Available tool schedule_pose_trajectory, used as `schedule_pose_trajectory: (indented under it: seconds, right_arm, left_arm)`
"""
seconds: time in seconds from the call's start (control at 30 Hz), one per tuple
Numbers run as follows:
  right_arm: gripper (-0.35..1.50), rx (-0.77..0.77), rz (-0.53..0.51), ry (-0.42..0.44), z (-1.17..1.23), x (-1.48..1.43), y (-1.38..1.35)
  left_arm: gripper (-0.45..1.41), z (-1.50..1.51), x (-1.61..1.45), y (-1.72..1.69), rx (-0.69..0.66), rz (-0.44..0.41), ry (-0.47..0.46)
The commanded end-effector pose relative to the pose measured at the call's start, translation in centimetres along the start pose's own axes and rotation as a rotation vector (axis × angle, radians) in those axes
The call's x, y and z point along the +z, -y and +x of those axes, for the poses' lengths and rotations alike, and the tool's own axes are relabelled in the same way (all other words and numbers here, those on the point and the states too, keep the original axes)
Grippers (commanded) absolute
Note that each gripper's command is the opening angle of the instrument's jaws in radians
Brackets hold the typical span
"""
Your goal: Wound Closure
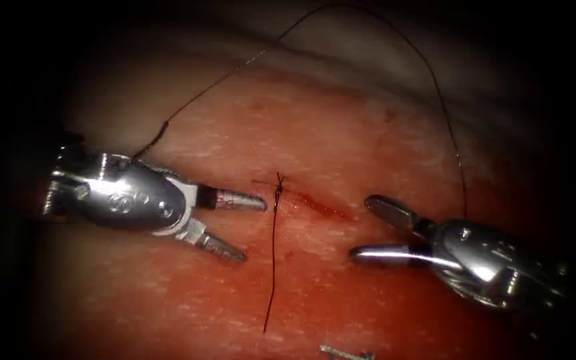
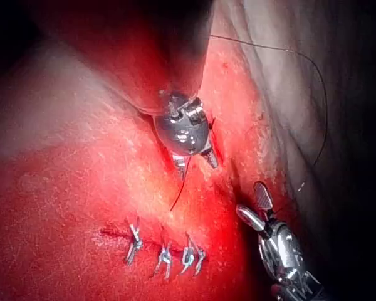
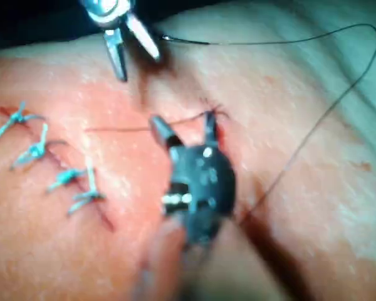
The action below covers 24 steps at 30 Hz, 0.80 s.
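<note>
Simply knotted thread (image 1: 277, 193) (dark tail (image 1: 271, 280))

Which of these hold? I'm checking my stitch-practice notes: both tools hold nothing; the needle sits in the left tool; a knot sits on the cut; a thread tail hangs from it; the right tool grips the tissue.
1. Both tools, left and right, are open and hold nothing: true.
2. Needle in the left tool: false, its jaws are empty.
3. A knot sits on the cut: true.
4. A thread tail hangs from it: true.
5. Right tool grips the tissue: false, its jaws are open.
</note>
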Motion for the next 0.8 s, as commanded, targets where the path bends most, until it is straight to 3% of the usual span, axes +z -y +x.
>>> schedule_pose_trajectory:
  seconds: [0.03,0.63,0.7,0.73,0.8]
  right_arm:
    - [1.33,0.0,0.003,-0.001,-0.02,0.08,0.02]
    - [1.31,-0.011,0.001,-0.001,0.0,0.07,0.03]
    - [1.31,-0.011,0.0,-0.001,-0.01,0.09,0.04]
    - [1.31,-0.011,-0.001,-0.002,-0.01,0.09,0.05]
    - [1.31,-0.012,-0.003,-0.003,-0.02,0.11,0.05]
  left_arm:
    - [0.53,-0.02,0.11,-0.08,0.013,-0.008,0.006]
    - [0.36,0.18,0.51,-0.51,0.194,-0.074,-0.012]
    - [-0.01,0.23,0.52,-0.52,0.217,-0.085,-0.029]
    - [-0.3,0.24,0.52,-0.53,0.236,-0.089,-0.036]
    - [-0.35,0.24,0.51,-0.52,0.268,-0.078,-0.053]
